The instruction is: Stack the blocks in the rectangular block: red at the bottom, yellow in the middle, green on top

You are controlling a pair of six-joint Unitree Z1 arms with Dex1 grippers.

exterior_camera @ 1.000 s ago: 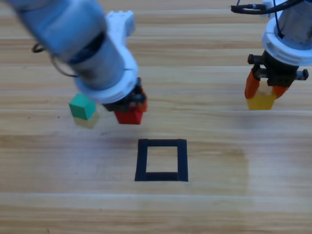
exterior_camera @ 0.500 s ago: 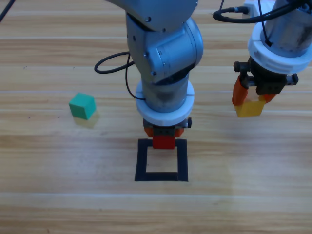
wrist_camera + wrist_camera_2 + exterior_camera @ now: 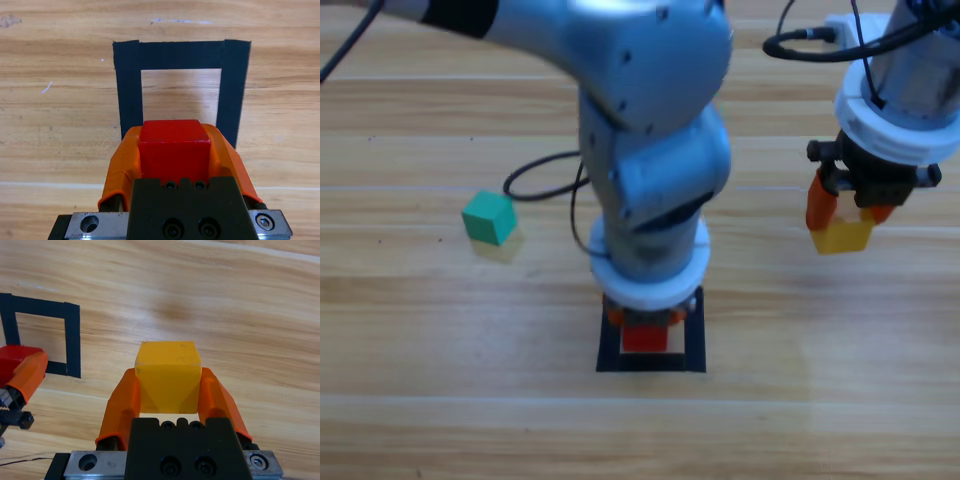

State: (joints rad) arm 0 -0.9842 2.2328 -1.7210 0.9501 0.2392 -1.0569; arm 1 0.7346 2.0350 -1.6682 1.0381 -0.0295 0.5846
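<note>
Over the black tape rectangle (image 3: 694, 330), the left arm stood near-vertical, its wrist pointed straight down, and the left gripper (image 3: 645, 322) was clenched on the red cube (image 3: 173, 148), held between both orange jaws within the outline's hollow centre. No writing was legible. Off to the right, the right gripper (image 3: 848, 215) hung from its arm with the yellow cube (image 3: 167, 376) grasped between its jaws, well apart from the rectangle. The teal-green cube (image 3: 488, 218) sat on the wooden table (image 3: 440, 400), well left of the left gripper.
</note>
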